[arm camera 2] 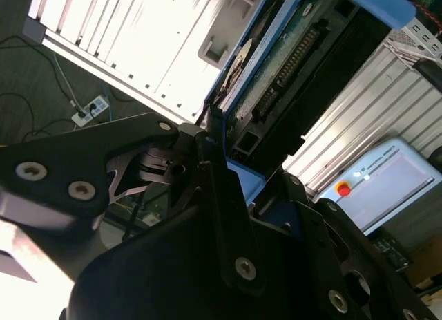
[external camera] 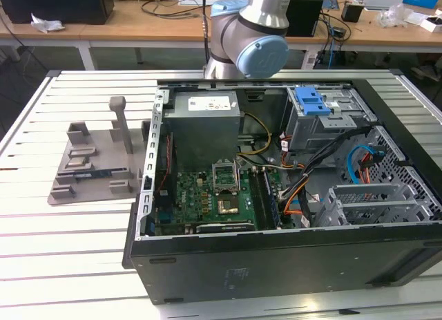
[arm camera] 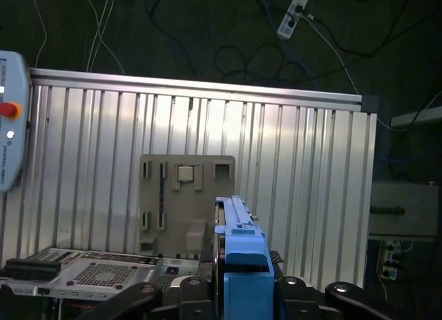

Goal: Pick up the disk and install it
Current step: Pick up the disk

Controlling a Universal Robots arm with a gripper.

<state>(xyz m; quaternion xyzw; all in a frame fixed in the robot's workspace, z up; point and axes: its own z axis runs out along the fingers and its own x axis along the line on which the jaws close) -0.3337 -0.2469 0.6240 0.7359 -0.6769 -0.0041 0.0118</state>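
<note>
Your gripper [arm camera: 238,291] is clamped on the disk [arm camera: 235,216] across its flat faces, which leaves the blue carrier rails [arm camera: 243,265] free (probably for sliding into a bay of the open computer case [external camera: 276,265], centre-right in the exterior view). The disk hangs near the far side of the open computer case. Its green circuit board [arm camera 2: 269,74] and dark connector [arm camera 2: 291,70] show in the second wrist view.

Obscured items — partial sightings only
Exterior view: arm [external camera: 266,16] cut off at the 12 o'clock edge, computer case [external camera: 276,265] clipped at 3 o'clock; first wrist view: disk [arm camera: 242,254] part-hidden behind the gripper [arm camera: 238,287] clamping it.
</note>
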